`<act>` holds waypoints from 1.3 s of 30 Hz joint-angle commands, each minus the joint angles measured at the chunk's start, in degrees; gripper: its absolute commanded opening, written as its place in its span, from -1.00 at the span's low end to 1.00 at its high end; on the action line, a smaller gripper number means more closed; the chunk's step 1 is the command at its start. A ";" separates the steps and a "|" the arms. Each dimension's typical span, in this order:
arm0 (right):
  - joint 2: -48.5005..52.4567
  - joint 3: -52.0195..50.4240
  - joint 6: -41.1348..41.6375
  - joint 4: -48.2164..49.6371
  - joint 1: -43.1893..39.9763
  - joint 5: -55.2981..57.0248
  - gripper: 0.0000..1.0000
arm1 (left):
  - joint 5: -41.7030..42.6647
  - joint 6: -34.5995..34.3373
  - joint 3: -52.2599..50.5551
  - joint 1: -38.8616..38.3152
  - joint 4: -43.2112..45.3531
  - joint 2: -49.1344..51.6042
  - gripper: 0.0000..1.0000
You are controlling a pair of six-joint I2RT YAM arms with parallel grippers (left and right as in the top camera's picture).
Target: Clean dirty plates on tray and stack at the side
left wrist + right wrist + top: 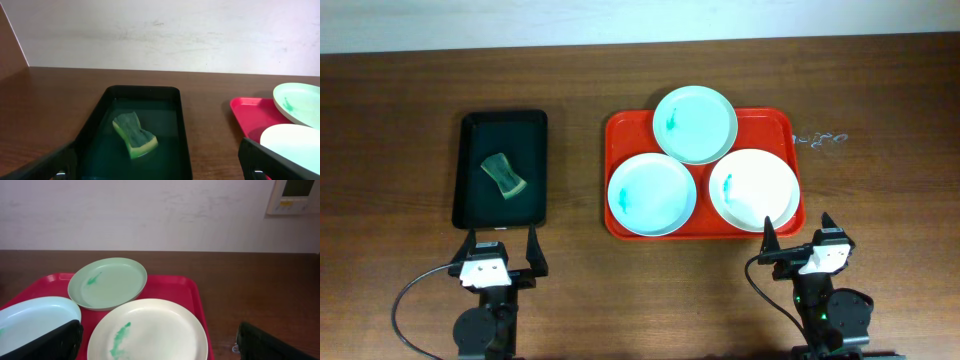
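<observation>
Plates x3 on red tray; pale scribble on table, unreadable.

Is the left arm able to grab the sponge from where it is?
Probably yes: the left tool sits open just before the black tray, and the sponge lies uncovered with nothing between.

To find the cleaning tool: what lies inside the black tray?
Only a green-and-yellow sponge lies inside the black tray. The tray floor directly beneath it is covered.
</observation>
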 commanded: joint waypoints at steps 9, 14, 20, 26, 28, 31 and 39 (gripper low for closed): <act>-0.22 -0.46 -0.37 -0.20 -0.26 0.48 0.97 | -0.42 1.11 -0.11 0.00 -0.26 -0.28 0.98; -0.22 -0.46 -0.37 -0.20 -0.26 0.48 0.97 | -0.42 1.11 -0.11 0.00 -0.26 -0.28 0.98; -0.22 -0.46 -0.37 -0.20 -0.26 0.48 0.97 | -0.42 1.11 -0.11 0.00 -0.28 -0.28 0.98; -0.22 -0.46 -0.37 -0.20 -0.26 0.48 0.97 | 16.83 -4.28 -0.09 0.00 0.39 -0.28 0.98; -0.22 -0.46 -0.37 -0.20 -0.26 0.48 0.97 | 48.17 -16.39 -0.04 0.00 5.01 -0.28 0.98; -0.22 -0.46 -0.37 -0.20 -0.26 0.48 0.97 | 55.15 -21.42 -0.04 0.00 25.31 -0.28 0.98; -0.22 -0.46 -0.37 -0.20 -0.26 0.48 0.97 | 26.51 -6.67 20.31 0.00 28.79 10.67 0.98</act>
